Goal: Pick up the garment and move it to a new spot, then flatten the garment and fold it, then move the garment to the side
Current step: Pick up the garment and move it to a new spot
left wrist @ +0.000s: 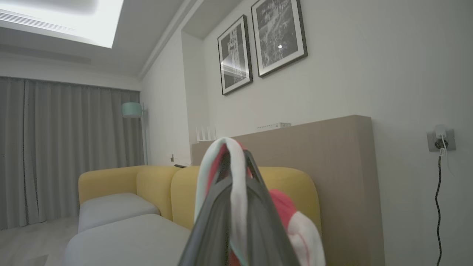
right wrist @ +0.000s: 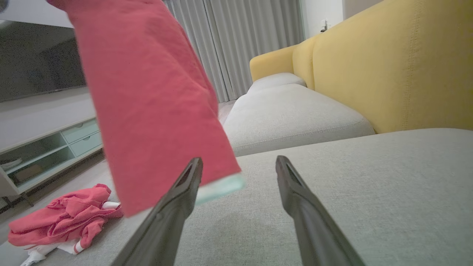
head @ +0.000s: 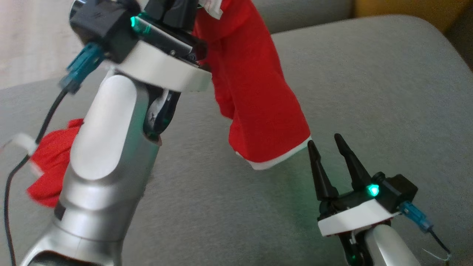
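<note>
- Above the grey sofa cushion [head: 369, 92], your left gripper [left wrist: 237, 162] is clamped on the white-trimmed edge of the red garment [head: 255, 92], which hangs from it with its white hem low over the seat.
- Your right gripper [head: 325, 140] stands spread and empty, just beside that hem.
- Your left forearm partly hides a crumpled red heap [head: 51, 166] lying on the cushion.

The left forearm [head: 99, 155] is a smooth silver-grey shell with a white ring [head: 162, 72] and a black block [head: 99, 22] above; a teal plug [head: 79, 68] feeds a black cable [head: 9, 192]. The right gripper [head: 325, 139] has two tapered black fingers [head: 321, 177], a white collar [head: 351, 218] and a green light [head: 373, 190].
</note>
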